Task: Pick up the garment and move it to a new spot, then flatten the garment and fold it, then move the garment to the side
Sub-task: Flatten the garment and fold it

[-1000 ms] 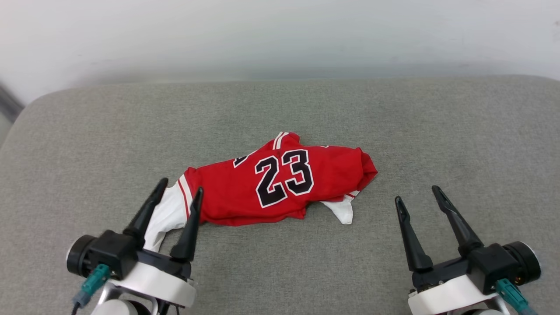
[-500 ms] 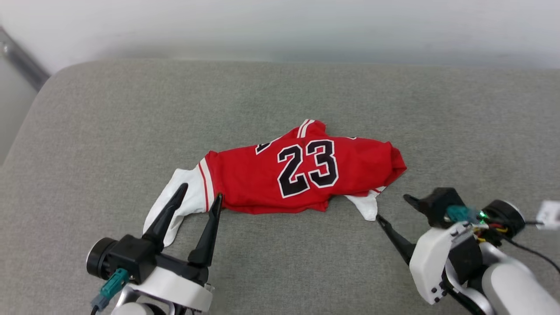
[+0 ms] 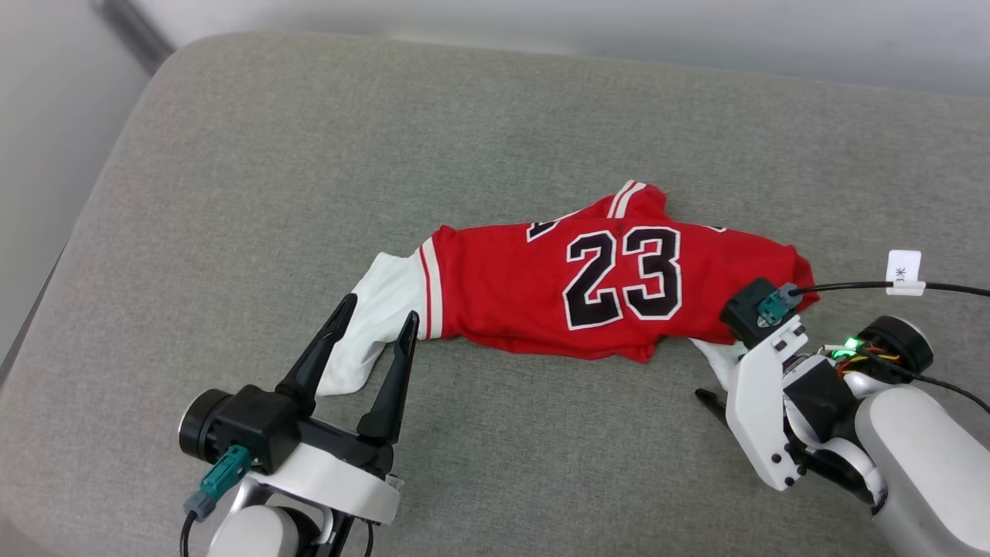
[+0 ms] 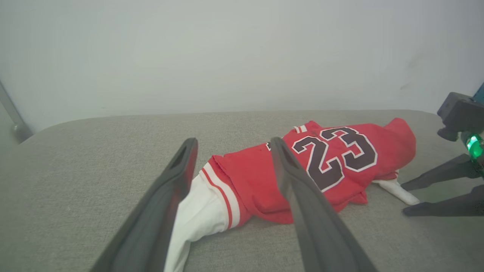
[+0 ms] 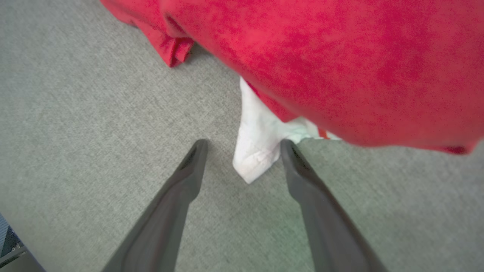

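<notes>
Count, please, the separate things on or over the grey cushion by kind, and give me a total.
garment: 1
grippers: 2, the left gripper and the right gripper
tagged cable: 1
Total: 4

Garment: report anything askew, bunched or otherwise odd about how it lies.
The garment lies crumpled, not flat, on the grey cushion. One white sleeve trails out by the left end effector; the other sleeve's corner pokes from under the red body at the right end effector.

garment (image 3: 503, 286) on cushion (image 3: 232, 193), wall (image 4: 242, 56) behind cushion
</notes>
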`<state>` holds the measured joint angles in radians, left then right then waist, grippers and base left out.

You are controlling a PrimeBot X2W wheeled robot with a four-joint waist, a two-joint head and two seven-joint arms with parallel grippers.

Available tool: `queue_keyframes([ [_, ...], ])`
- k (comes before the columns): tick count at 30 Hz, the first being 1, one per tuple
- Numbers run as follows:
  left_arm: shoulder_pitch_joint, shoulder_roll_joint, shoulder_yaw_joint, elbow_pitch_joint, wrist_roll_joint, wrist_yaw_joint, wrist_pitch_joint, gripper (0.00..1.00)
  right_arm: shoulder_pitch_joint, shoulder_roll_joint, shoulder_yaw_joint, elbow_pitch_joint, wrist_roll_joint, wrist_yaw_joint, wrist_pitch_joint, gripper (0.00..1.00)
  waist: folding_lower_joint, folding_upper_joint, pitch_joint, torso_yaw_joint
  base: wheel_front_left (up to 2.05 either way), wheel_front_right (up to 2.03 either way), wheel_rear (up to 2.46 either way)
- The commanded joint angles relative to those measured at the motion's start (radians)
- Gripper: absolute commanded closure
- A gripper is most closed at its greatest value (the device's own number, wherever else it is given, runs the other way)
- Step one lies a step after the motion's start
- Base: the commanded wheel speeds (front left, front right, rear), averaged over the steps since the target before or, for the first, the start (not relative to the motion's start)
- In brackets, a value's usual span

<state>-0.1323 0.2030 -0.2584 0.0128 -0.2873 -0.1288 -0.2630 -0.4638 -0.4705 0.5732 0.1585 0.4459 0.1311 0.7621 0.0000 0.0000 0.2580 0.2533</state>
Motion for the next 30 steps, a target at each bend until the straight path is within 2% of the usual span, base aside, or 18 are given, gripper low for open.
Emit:
queue_keyframes([
  [1, -0.013, -0.005, -0.001, 0.001, -0.004, -0.001, -0.003, 0.0, -0.014, -0.002, 0.0, 0.007, -0.005, -0.001, -0.005, 0.0, 0.0, 0.0, 0.014, 0.015, 0.0, 0.0, 0.0],
  [5, -0.018, -0.006, -0.011, 0.004, -0.006, -0.001, -0.003, 0.0, -0.009, 0.001, 0.025, 0.091, -0.01, -0.001, -0.023, 0.0, 0.0, 0.0, 0.026, 0.03, 0.0, 0.0, 0.0],
  [6, -0.018, -0.005, -0.013, 0.004, -0.006, -0.001, -0.003, 0.0, -0.006, -0.002, 0.034, 0.111, -0.011, -0.001, -0.022, 0.09, 0.0, 0.0, 0.027, 0.032, 0.0, 0.0, 0.0],
  [7, -0.017, -0.005, -0.015, 0.006, -0.005, -0.001, -0.003, 0.0, -0.002, -0.006, 0.045, 0.129, -0.012, -0.001, -0.021, 0.62, 0.0, 0.0, 0.028, 0.033, 0.0, 0.0, 0.0],
  [8, -0.017, -0.005, -0.016, 0.007, -0.006, -0.001, -0.003, 0.0, 0.001, -0.012, 0.062, 0.138, -0.011, -0.001, -0.026, 1.0, 0.0, 0.0, 0.028, 0.034, 0.0, 0.0, 0.0],
  [14, -0.003, 0.002, -0.002, 0.023, -0.008, -0.002, -0.003, 0.0, 0.043, -0.078, 0.08, 0.136, 0.021, -0.001, -0.077, 1.0, 0.0, 0.0, -0.003, 0.004, 0.0, 0.0, 0.0],
  [16, 0.004, 0.006, 0.005, 0.027, -0.009, -0.002, -0.003, 0.0, 0.056, -0.119, 0.072, 0.111, 0.017, -0.001, -0.1, 1.0, 0.0, 0.0, -0.022, -0.016, 0.0, 0.0, 0.0],
  [25, 0.046, 0.012, 0.039, 0.022, -0.008, -0.002, -0.003, 0.0, 0.185, -0.303, -0.008, -0.069, -0.014, -0.001, -0.183, 1.0, 0.0, 0.0, -0.099, -0.114, 0.0, 0.0, 0.0],
  [30, 0.055, 0.014, 0.047, 0.017, -0.005, -0.002, -0.003, 0.0, 0.293, -0.347, -0.077, -0.087, -0.053, -0.001, -0.241, 1.0, 0.0, 0.0, -0.105, -0.143, 0.0, 0.0, 0.0],
])
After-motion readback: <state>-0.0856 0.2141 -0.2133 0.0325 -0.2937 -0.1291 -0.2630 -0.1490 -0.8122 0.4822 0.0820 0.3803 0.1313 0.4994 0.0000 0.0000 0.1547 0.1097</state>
